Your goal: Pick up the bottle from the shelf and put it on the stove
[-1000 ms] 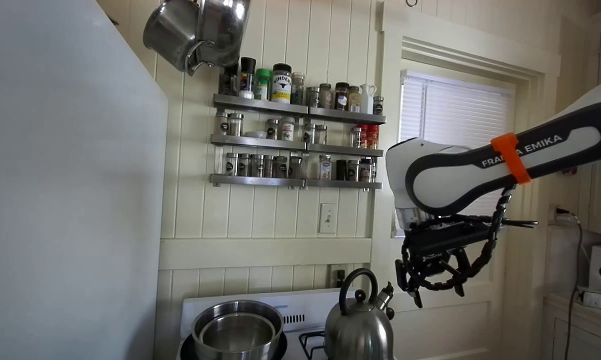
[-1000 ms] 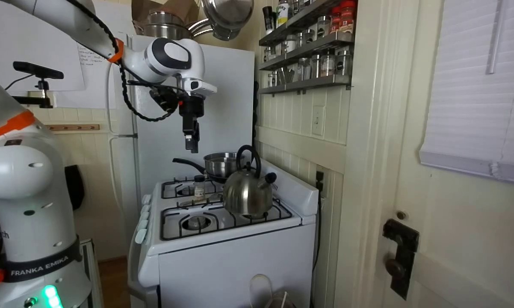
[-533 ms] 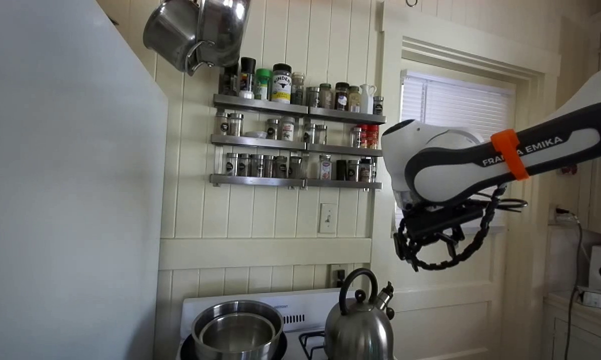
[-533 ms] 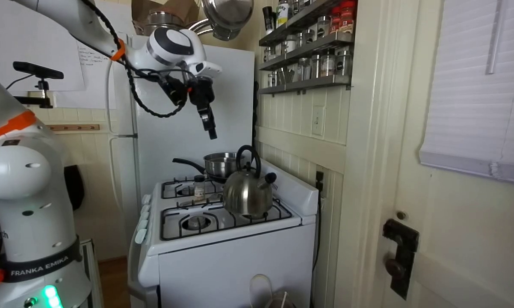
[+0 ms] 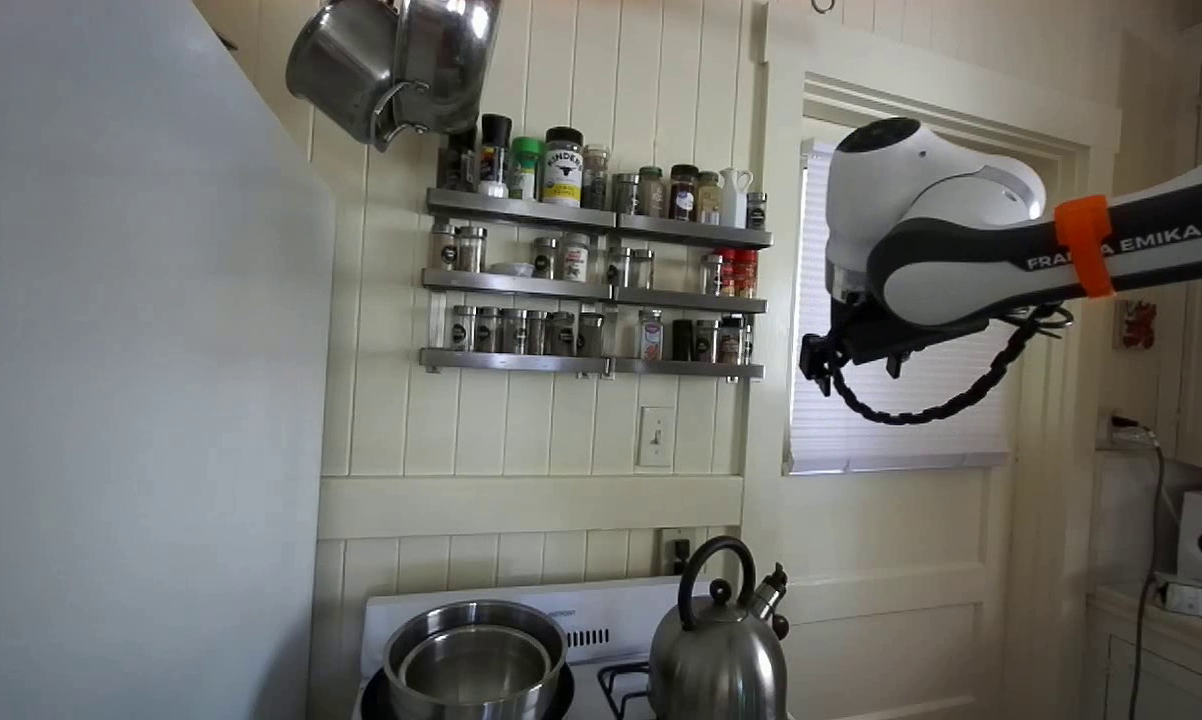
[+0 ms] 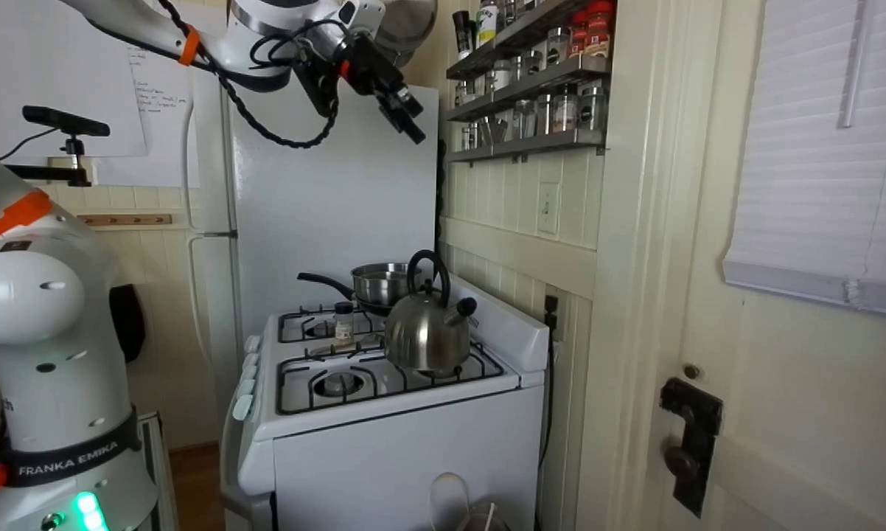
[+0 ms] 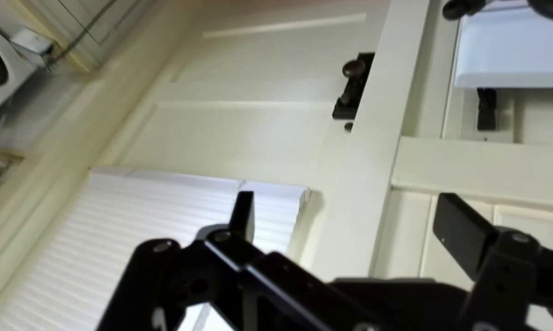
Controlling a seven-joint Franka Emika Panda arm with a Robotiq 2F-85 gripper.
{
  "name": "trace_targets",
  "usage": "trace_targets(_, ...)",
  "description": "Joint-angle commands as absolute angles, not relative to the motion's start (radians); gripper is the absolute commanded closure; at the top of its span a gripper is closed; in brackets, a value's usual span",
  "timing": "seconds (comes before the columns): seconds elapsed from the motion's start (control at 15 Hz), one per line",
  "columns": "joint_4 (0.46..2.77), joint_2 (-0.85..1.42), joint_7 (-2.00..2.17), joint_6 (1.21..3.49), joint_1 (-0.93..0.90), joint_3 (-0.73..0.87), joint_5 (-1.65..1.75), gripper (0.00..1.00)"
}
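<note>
From the empty gripper (image 7: 347,214), jaws wide, upright bottles (image 5: 563,170) on the shelf (image 5: 681,300) lie toward the wall (image 5: 536,430), a capped bottle (image 6: 343,324) below on the stove (image 6: 406,442) (which is meant, I can't tell).

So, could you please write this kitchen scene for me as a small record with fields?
Storage: wall-mounted three-tier metal spice rack, lined with spice jars
Gripper: open, holding nothing, apart from the rack in both exterior views
Cooking appliance: white gas range
On the range: steel kettle; steel pot with a smaller vessel inside; dark-capped spice jar, upright
Task state: uncertain; this jar may or may not be the one requested
Beside the range: white refrigerator
Background: white window blind, lowered
</note>
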State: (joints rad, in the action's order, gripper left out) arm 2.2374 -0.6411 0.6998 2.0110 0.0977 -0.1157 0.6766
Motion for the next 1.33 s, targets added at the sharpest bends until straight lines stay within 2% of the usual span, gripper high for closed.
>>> trace_targets(0.0, 2.237, -0.648, 0.644, 2.084, 0.119, -0.095, 0.667, 0.00)
trace_targets(0.2, 2.238, -0.653, 0.559, 2.174, 0.134, -0.038, 0.655, 0.00)
trace_targets(0.8, 2.208, -0.606, 0.611, 2.229, 0.163, -0.035, 0.664, 0.00)
trace_targets(1.27, 2.055, -0.407, 0.643, 2.626, 0.280, 0.055, 0.620, 0.00)
